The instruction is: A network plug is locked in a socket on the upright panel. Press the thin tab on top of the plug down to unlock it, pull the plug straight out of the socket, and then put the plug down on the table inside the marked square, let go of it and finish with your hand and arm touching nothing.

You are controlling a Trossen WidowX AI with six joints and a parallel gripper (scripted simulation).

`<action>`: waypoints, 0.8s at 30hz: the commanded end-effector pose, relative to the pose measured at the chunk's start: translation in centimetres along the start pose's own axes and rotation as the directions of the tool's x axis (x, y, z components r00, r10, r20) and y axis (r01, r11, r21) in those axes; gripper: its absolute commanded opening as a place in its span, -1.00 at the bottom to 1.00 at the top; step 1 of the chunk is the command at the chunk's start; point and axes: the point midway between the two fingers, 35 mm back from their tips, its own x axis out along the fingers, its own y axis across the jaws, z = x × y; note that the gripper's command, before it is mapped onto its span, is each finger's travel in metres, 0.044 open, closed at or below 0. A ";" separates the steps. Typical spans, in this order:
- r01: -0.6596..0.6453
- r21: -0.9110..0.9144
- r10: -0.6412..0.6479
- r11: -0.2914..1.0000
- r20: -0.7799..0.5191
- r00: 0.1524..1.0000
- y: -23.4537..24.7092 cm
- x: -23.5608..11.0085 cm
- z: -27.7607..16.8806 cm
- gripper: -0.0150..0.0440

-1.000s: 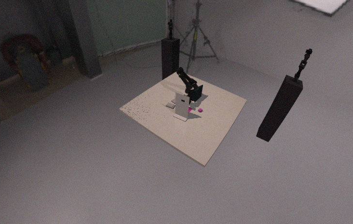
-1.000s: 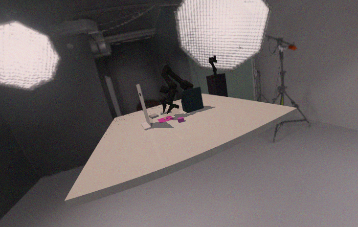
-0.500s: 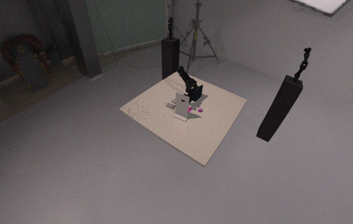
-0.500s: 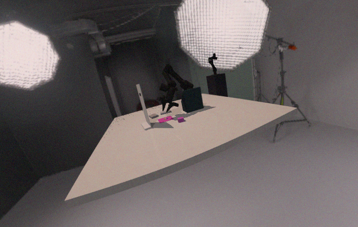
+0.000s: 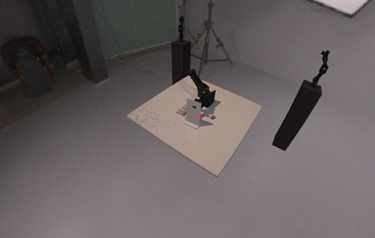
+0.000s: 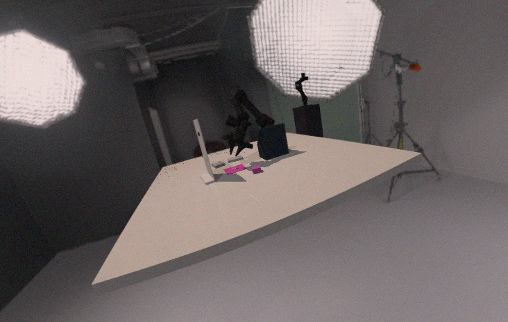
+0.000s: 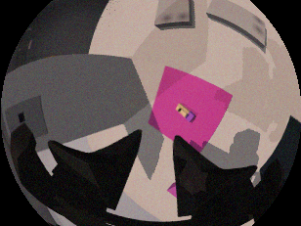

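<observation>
The small yellow and purple plug (image 7: 185,113) lies on the magenta marked square (image 7: 201,92) (image 6: 234,169) (image 5: 201,116) on the table (image 5: 212,147) (image 6: 207,212). It is too small to make out in the top and exterior views. My gripper (image 7: 157,136) (image 6: 235,150) hangs above the square's near edge with its fingers apart and nothing between them, clear of the plug. The upright grey panel (image 5: 191,113) (image 6: 200,139) (image 7: 71,92) stands to the left, and its socket (image 5: 193,106) (image 7: 21,117) shows as a dark hole.
A dark box (image 6: 273,140) (image 5: 209,99) stands behind the square near the arm. Two flat grey pieces (image 7: 175,10) (image 7: 240,17) (image 6: 217,164) lie beyond the square. A small magenta block (image 6: 256,169) (image 5: 212,117) sits beside it. Two dark posts with small robot arms on top stand off the table.
</observation>
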 end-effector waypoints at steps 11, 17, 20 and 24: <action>-0.008 0.011 0.008 1.000 0.006 1.000 1.1 -1.7 0.2 0.04; -0.009 0.010 0.009 1.000 0.007 1.000 1.4 -2.4 0.3 0.04; -0.010 0.010 0.010 1.000 0.008 1.000 1.5 -2.8 0.3 0.04; -0.011 0.010 0.011 1.000 0.009 1.000 1.7 -3.2 0.4 0.04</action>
